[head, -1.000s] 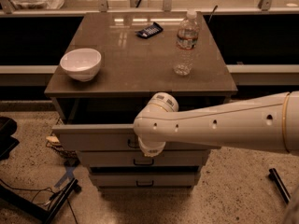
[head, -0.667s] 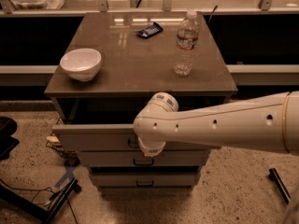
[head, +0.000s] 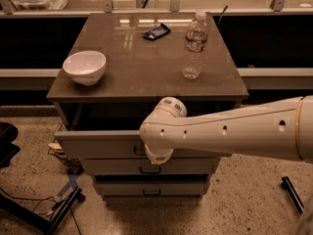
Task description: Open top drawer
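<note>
1. Looking down on the brown table (head: 146,82), we see the top drawer (head: 98,145) standing partly pulled out, its pale front forward of the two drawers below it.
2. We find the hand (head: 155,156) at the middle of that drawer front, by the black handle (head: 139,152), tucked under the wrist of the white arm (head: 234,133). We cannot tell how far open it is, or whether it has hold of anything.
3. We see only shadow inside the top drawer, under the table edge, and cannot make out what it holds.
4. We see the middle drawer (head: 186,166) and the bottom drawer (head: 122,188) pushed in.
5. On the table we see a white bowl (head: 84,66) upright at the near left and a capped clear water bottle (head: 194,45) upright to the right. A dark packet (head: 156,31) lies flat near the far edge.
</note>
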